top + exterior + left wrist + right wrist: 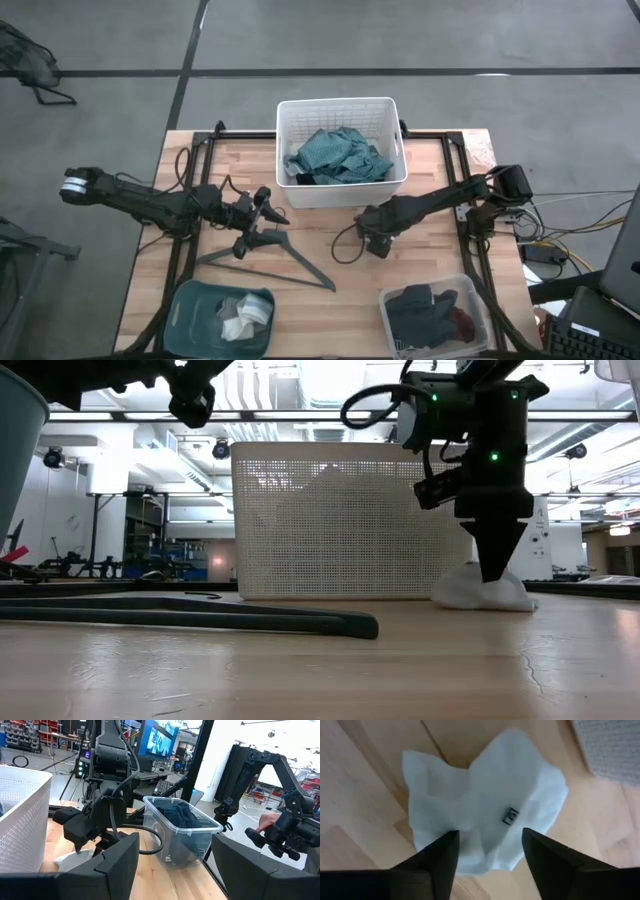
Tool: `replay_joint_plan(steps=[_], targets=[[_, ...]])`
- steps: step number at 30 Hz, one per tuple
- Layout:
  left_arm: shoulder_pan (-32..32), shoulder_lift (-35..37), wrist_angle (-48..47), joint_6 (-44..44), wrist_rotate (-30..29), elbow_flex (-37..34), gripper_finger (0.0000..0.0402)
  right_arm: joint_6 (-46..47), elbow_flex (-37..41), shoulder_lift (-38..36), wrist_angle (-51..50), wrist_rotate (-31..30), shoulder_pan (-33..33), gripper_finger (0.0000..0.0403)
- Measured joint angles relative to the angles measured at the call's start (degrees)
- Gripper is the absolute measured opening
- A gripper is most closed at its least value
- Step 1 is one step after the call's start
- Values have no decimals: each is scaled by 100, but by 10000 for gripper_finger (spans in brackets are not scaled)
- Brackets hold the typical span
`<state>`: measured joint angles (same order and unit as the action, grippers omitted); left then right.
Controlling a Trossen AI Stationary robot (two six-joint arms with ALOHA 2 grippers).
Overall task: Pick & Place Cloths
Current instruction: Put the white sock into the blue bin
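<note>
A small crumpled white cloth lies on the wooden table, in front of the right end of the white basket; the low view shows the cloth too. My right gripper points down over it, open, one finger on each side of the crumpled middle. In the high view the gripper hides the cloth. A teal-green cloth fills the basket. My left gripper waits open and level above the table's left half, holding nothing. My right gripper comes at the white cloth from above, fingers pointing down. Its fingertips stand over the cloth's crumpled top, which lies between them on the table. I cannot tell whether they touch it.
A dark grey hanger lies flat on the table near my left gripper. A teal bin with white and grey pieces stands near left. A clear bin with dark cloths stands near right. Bare wood lies between the two bins.
</note>
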<state>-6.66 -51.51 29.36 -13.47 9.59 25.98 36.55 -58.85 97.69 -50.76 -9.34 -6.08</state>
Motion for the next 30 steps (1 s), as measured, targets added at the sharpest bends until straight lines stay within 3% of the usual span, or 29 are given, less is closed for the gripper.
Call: replay_joint_plan(steps=[3, 8, 9, 19, 30], targets=[[0, 0, -2, -9, 1, 0, 255, -57, 4, 26, 135, 49, -17, 170], [0, -2, -215, -149, 1, -2, 255, -287, 3, -41, 333, 56, -75, 36], [1, -2, -228, -140, 1, -4, 255, -342, 5, -95, 393, 56, -91, 25], [0, -78, -148, -158, -51, -3, 255, -650, -189, -1028, 1528, 45, -425, 10], [1, -1074, 809, -177, -49, 37, 255, -1910, -1218, -1191, 2859, -123, -857, 9]])
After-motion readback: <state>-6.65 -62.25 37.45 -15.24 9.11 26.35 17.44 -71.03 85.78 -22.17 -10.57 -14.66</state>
